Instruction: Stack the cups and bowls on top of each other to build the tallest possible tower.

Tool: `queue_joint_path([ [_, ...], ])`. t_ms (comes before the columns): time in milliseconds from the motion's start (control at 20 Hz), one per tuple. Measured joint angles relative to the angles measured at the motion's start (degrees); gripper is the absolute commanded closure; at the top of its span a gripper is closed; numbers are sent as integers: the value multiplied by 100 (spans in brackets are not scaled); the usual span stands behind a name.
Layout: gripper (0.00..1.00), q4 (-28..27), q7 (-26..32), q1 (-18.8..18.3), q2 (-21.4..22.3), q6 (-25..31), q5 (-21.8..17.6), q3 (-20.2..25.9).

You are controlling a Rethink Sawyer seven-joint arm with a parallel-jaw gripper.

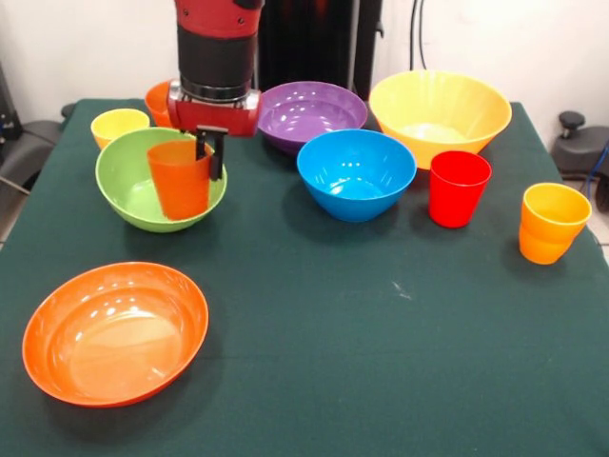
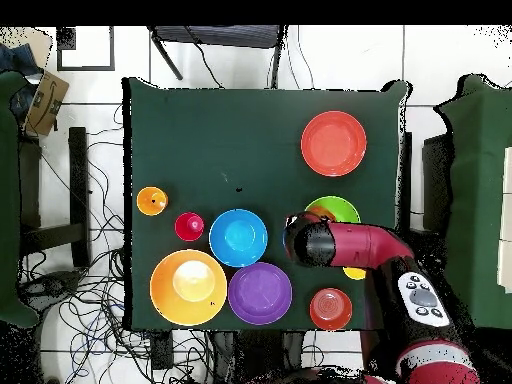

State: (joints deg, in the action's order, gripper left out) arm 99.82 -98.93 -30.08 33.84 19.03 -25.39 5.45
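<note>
An orange cup (image 1: 179, 179) stands upright inside the green bowl (image 1: 124, 176) (image 2: 340, 207), which the overhead view shows partly under the arm. My gripper (image 1: 211, 152) comes straight down at the cup's right rim and is shut on it, one finger inside and one outside. A blue bowl (image 1: 356, 173) (image 2: 238, 237) sits mid-table, with the purple bowl (image 1: 312, 114) (image 2: 260, 293) and the big yellow bowl (image 1: 440, 112) (image 2: 188, 287) behind it. A red cup (image 1: 459, 188) (image 2: 189, 226) and a yellow-orange cup (image 1: 552, 222) (image 2: 151, 200) stand to the right. In the overhead view the arm hides the gripper.
A wide shallow orange bowl (image 1: 116, 333) (image 2: 333, 143) lies at the front left. A yellow cup (image 1: 119, 124) and a small deep orange bowl (image 1: 157, 100) (image 2: 330, 308) stand just behind the green bowl, close to the arm. A dark green cloth (image 1: 324, 324) covers the table.
</note>
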Motion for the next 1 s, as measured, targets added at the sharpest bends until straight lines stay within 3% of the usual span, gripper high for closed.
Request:
queue_joint_path([
  [1000,100,-263,0,-54,-243,1,-260,-26],
])
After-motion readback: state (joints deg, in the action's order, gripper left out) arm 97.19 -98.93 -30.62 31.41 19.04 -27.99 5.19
